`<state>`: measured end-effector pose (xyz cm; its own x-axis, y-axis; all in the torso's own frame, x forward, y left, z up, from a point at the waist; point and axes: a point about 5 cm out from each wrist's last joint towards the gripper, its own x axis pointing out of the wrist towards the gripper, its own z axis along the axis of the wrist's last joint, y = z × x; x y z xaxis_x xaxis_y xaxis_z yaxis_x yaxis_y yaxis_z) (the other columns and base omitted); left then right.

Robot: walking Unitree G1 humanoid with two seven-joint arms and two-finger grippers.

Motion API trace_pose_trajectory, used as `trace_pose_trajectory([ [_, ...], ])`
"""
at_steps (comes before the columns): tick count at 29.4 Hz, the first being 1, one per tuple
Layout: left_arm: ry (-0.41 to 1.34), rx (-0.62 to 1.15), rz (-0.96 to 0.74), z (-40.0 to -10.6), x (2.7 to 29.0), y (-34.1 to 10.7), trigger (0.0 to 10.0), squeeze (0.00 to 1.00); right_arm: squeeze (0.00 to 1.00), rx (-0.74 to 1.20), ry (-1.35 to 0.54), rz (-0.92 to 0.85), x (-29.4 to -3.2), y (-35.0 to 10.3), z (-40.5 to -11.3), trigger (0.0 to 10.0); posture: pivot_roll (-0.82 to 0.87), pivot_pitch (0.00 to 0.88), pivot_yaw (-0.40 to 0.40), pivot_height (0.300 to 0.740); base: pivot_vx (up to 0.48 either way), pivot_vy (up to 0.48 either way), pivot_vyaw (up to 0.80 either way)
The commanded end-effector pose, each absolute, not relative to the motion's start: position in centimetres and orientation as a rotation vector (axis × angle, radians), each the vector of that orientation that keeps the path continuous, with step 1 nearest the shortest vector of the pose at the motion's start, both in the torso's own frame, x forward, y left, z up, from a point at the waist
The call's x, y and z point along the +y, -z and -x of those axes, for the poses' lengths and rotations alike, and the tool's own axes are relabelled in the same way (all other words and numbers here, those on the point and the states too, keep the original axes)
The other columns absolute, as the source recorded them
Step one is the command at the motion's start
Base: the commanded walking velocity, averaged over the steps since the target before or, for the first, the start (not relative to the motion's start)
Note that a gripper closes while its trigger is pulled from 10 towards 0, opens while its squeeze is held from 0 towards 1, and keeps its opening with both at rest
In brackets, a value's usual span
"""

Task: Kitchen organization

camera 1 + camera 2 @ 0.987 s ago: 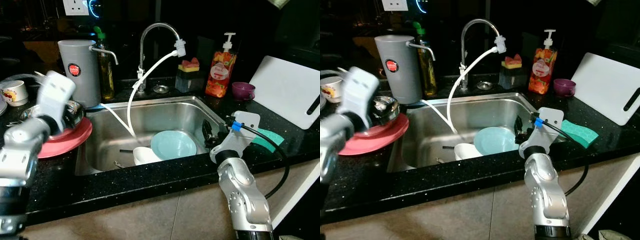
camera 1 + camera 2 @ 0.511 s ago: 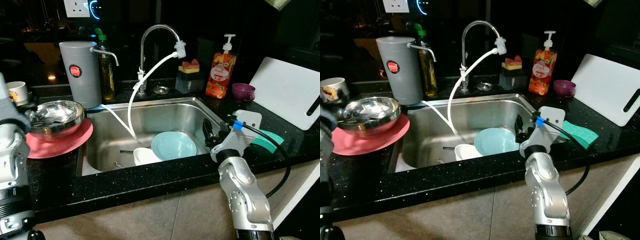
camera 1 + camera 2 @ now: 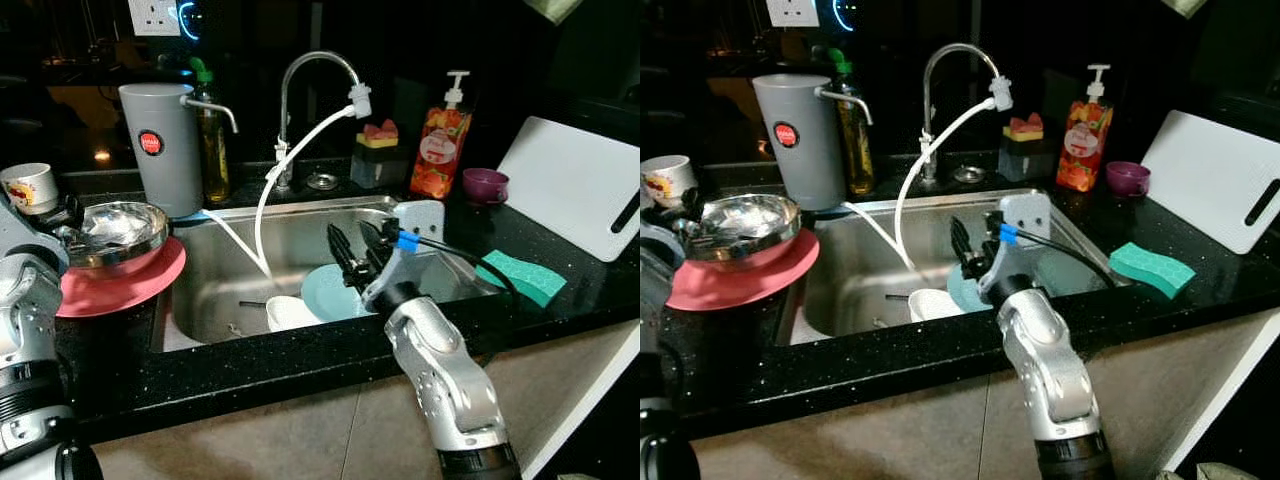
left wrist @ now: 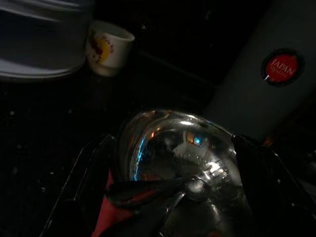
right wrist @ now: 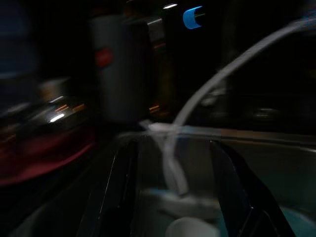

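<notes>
Black speckled stone counter (image 3: 250, 375), glossy, running the full width. Stainless steel sink basin (image 3: 300, 235) set into it, with a chrome gooseneck tap (image 3: 300, 75) at the back rim. Dark back wall (image 3: 400, 40), mostly in shadow; white socket plate (image 3: 153, 15) high on it, with a blue glow just beside. Beige cabinet fronts (image 3: 300, 440) below the counter edge. Room dim; light falls mainly on the basin and the counter front.
</notes>
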<state>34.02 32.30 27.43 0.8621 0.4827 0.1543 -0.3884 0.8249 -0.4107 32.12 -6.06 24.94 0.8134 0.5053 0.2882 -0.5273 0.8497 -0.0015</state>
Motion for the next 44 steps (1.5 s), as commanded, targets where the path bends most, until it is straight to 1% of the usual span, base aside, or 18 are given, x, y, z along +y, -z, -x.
trace_pose_trajectory([
  [1,-0.489,-0.254,0.394,-34.0,32.5,-27.1,10.0,0.0,0.0,-0.268,-0.607,-0.066,-5.3,-24.8,-32.0,10.0,0.09,0.038,-0.032,0.74,0.0,0.0,0.0],
  [2,-0.505,-0.266,0.338,-33.8,32.7,-27.3,10.0,0.0,0.0,-0.26,-0.707,-0.05,-3.9,-24.7,-31.3,10.0,0.09,0.037,-0.037,0.74,0.0,0.0,0.0],
  [3,-0.505,-0.266,0.338,-33.8,32.7,-27.3,10.0,0.0,0.0,-0.26,-0.707,-0.05,-3.9,-24.7,-31.3,10.0,0.09,0.037,-0.037,0.74,0.0,0.0,0.0],
  [4,-0.514,-0.283,0.291,-33.7,32.8,-27.5,10.0,0.0,0.0,-0.258,-0.755,-0.04,-3.3,-24.6,-30.8,10.0,0.09,0.037,-0.039,0.74,0.0,0.0,0.0],
  [9,-0.516,-0.36,0.2,-33.2,32.8,-28.7,10.0,0.0,0.0,-0.256,-0.804,-0.038,-2.5,-24.4,-30.3,10.0,0.09,0.037,-0.039,0.74,0.0,0.0,0.0],
  [11,-0.52,-0.382,0.191,-33.0,32.8,-28.9,10.0,0.0,0.0,-0.255,-0.822,-0.044,-2.3,-24.2,-30.0,10.0,0.09,0.037,-0.039,0.74,0.0,0.0,0.0],
  [15,-0.532,-0.367,0.208,-32.9,32.8,-28.4,10.0,0.0,0.0,-0.255,-0.831,-0.049,-2.2,-24.2,-29.8,10.0,0.09,0.041,-0.035,0.74,0.0,0.0,0.0],
  [17,-0.529,-0.334,0.262,-33.0,32.2,-27.2,10.0,0.0,0.0,-0.25,-0.848,-0.056,-2.0,-24.0,-29.5,10.0,0.09,0.041,-0.035,0.74,0.0,0.0,0.0],
  [19,-0.527,-0.329,0.27,-33.0,32.0,-27.1,10.0,0.0,0.0,-0.249,-0.854,-0.056,-2.0,-23.9,-29.4,10.0,0.09,0.041,-0.035,0.74,0.0,0.0,0.0],
  [23,-0.496,-0.3,0.361,-33.5,31.6,-26.1,10.0,0.0,0.0,-0.242,-0.907,-0.034,-1.7,-23.7,-28.8,10.0,0.09,0.043,-0.041,0.74,0.0,0.0,0.0],
  [30,-0.486,-0.284,0.397,-33.9,31.6,-25.7,10.0,0.0,0.0,-0.231,-0.926,-0.02,-1.5,-23.5,-28.6,10.0,0.09,0.04,-0.043,0.74,0.0,0.0,0.0],
  [37,-0.515,-0.264,0.431,-33.9,32.3,-25.4,10.0,0.0,0.0,-0.234,-0.952,-0.029,-1.2,-23.5,-28.2,10.0,0.09,0.039,-0.038,0.74,0.0,0.0,0.0],
  [38,-0.518,-0.262,0.439,-34.0,32.4,-25.4,8.0,0.0,0.0,-0.234,-0.954,-0.029,-1.2,-23.5,-28.2,10.0,0.09,0.039,-0.04,0.74,0.0,0.0,0.0],
  [39,-0.52,-0.257,0.45,-34.0,32.5,-25.3,8.0,0.0,0.0,-0.233,-0.956,-0.029,-1.2,-23.5,-28.1,10.0,0.09,0.039,-0.04,0.74,0.0,0.0,0.0],
  [40,-0.522,-0.25,0.462,-34.1,32.5,-25.2,5.4,0.0,0.0,-0.233,-0.957,-0.03,-1.2,-23.5,-28.1,10.0,0.09,0.039,-0.041,0.74,0.0,0.0,0.0],
  [41,-0.52,-0.236,0.484,-34.2,32.5,-25.0,4.1,0.0,0.0,-0.233,-0.957,-0.029,-1.2,-23.5,-28.1,10.0,0.09,0.039,-0.041,0.74,0.0,0.0,0.0],
  [42,-0.52,-0.236,0.484,-34.2,32.5,-25.0,4.1,0.0,0.0,-0.233,-0.957,-0.029,-1.2,-23.5,-28.1,10.0,0.09,0.039,-0.041,0.74,0.0,0.0,0.0],
  [44,-0.519,-0.231,0.489,-34.3,32.6,-24.8,1.0,0.0,0.0,-0.233,-0.957,-0.029,-1.3,-23.5,-28.1,10.0,0.08,0.039,-0.042,0.74,0.0,0.0,0.0],
])
